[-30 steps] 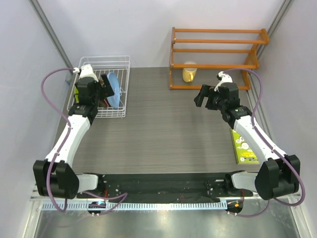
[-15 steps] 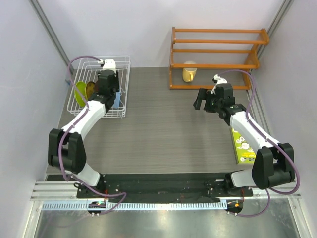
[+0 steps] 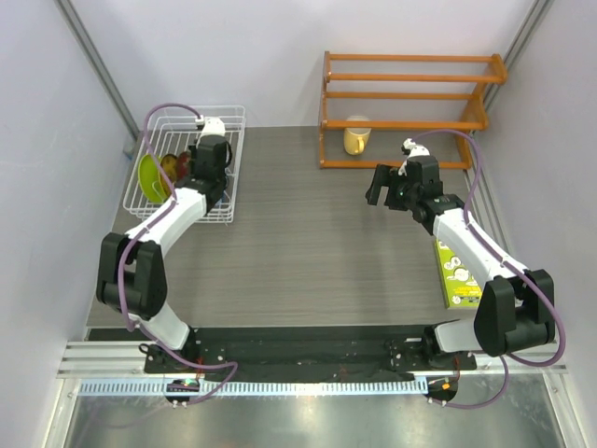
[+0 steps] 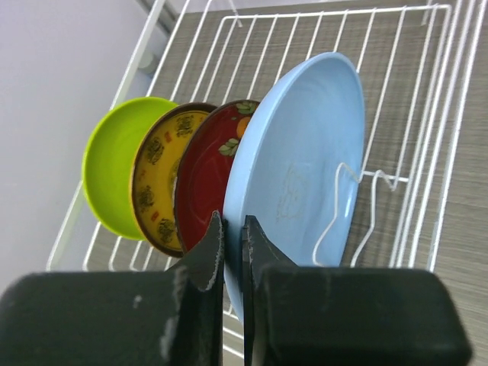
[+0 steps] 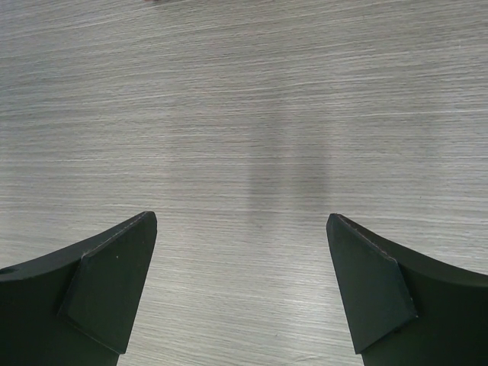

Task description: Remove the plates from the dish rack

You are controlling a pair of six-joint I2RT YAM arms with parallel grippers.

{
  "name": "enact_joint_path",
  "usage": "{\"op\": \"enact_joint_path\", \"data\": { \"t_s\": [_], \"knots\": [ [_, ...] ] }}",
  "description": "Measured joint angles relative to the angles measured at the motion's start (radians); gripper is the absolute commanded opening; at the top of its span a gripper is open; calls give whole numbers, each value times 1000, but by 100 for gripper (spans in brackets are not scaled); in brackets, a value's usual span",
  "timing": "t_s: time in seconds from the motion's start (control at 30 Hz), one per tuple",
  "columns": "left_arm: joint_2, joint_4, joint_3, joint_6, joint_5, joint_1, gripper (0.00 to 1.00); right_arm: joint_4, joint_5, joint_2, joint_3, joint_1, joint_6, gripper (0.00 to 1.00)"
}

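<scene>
Four plates stand on edge in the white wire dish rack (image 4: 438, 122): lime green (image 4: 110, 171), yellow-orange patterned (image 4: 156, 179), dark red patterned (image 4: 210, 179) and a larger light blue one (image 4: 305, 152). My left gripper (image 4: 232, 236) is shut on the light blue plate's near rim, one finger on each face. From above, the left gripper (image 3: 211, 161) sits over the rack (image 3: 233, 121), covering the blue plate; the green plate (image 3: 148, 175) shows beside it. My right gripper (image 3: 378, 187) hovers open over the bare table (image 5: 244, 114) with nothing between its fingers (image 5: 114, 267).
An orange wooden tiered shelf (image 3: 410, 93) stands at the back right with a pale yellow mug (image 3: 355, 140) on its bottom level. A green booklet (image 3: 459, 275) lies by the table's right edge. Grey walls close in on the left and right sides.
My left arm swung forward over the rack and its gripper closed from open onto the light blue plate's rim. The right arm shifted only slightly and stayed open.
</scene>
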Motion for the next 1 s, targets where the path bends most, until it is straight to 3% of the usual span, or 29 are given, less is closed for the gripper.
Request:
{"op": "enact_joint_path", "data": {
  "t_s": [0.23,0.43,0.53,0.6,0.83,1.0],
  "knots": [
    [2,2,25,136,-180,-87,0,-5,9,0,0,0,0,100],
    [0,119,124,378,-373,-195,0,-16,16,-17,0,0,-2,100],
    [-22,167,167,415,-394,-225,0,-23,24,-36,0,0,-3,100],
    [-53,106,194,388,-384,-243,0,-31,35,-55,0,0,-3,100],
    [-254,-228,230,23,-106,-258,0,-36,-14,-154,0,0,6,100],
    [-299,-296,153,-201,114,-257,0,13,-155,-161,-2,0,66,98]
  ]
}}
